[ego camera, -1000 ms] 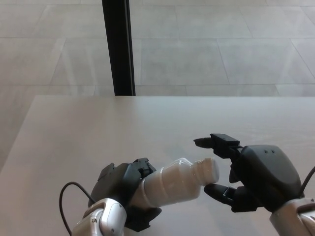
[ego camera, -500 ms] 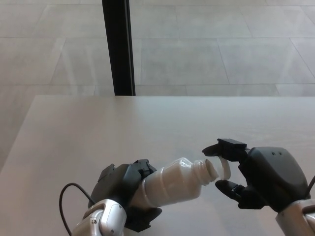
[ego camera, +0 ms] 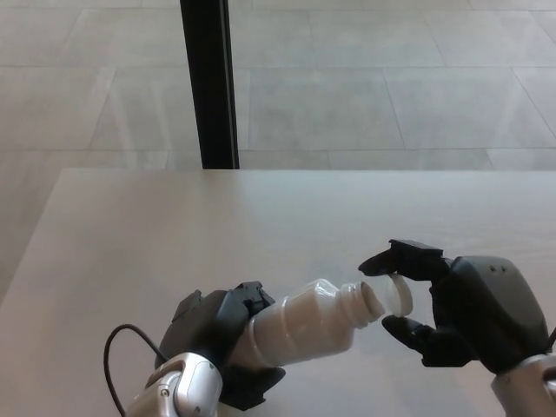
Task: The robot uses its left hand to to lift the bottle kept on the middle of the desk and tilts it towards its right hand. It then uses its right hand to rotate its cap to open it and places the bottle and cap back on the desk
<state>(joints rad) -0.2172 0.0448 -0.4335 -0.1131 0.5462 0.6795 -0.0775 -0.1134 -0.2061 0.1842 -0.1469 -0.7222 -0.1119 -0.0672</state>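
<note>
The white plastic bottle (ego camera: pixel 304 323) lies tilted in the left hand (ego camera: pixel 228 334), which grips its lower body, its open neck pointing at the right hand (ego camera: pixel 452 308), low over the near bench (ego camera: pixel 174 226). The right hand pinches the white cap (ego camera: pixel 400 294), just clear of the neck. Bottle and cap look light, stiff and smooth, likely slippery; the ribbed body is the safer hold. Nothing else occupies the bench; a dark post (ego camera: pixel 208 82) stands well behind.

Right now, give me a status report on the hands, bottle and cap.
Left hand shut on bottle, tilted toward the right. Right hand shut on cap, just clear of the open neck. Desk shows nothing in the way.
</note>
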